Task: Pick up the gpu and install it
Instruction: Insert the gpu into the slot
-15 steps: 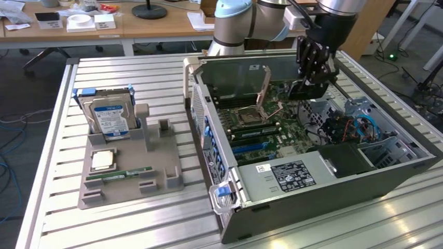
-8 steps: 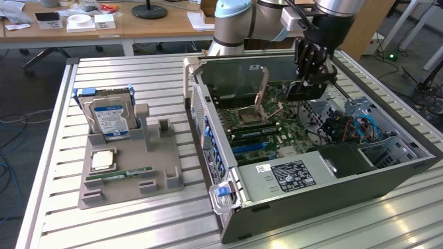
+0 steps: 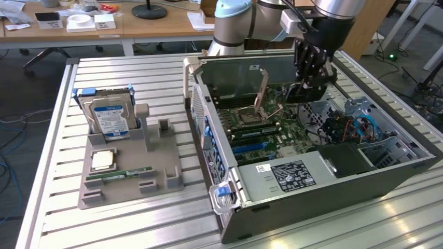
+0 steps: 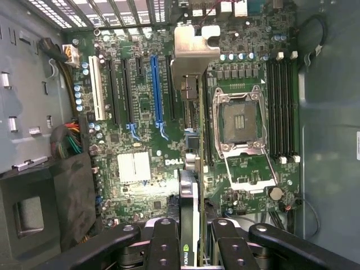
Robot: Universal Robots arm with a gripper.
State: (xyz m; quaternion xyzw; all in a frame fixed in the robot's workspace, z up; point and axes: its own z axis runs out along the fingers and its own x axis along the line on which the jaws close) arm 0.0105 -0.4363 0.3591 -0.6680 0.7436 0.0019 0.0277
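End effector (image 4: 194, 243) is clamped on the gpu (image 4: 190, 188), so the card hangs edge-on right below it, over the motherboard (image 4: 135, 169) in the open pc case (image 3: 332, 192). Long blue slot (image 4: 157, 90) sits just beside the card

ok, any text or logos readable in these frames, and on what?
"DELL": white print on the motherboard, wrist view.
Small logo on the gpu edge: "NVIDIA", wrist view.
Power supply label, exterior view: print too small to read.
Hard drive label, exterior view: blue and white, too small to read.
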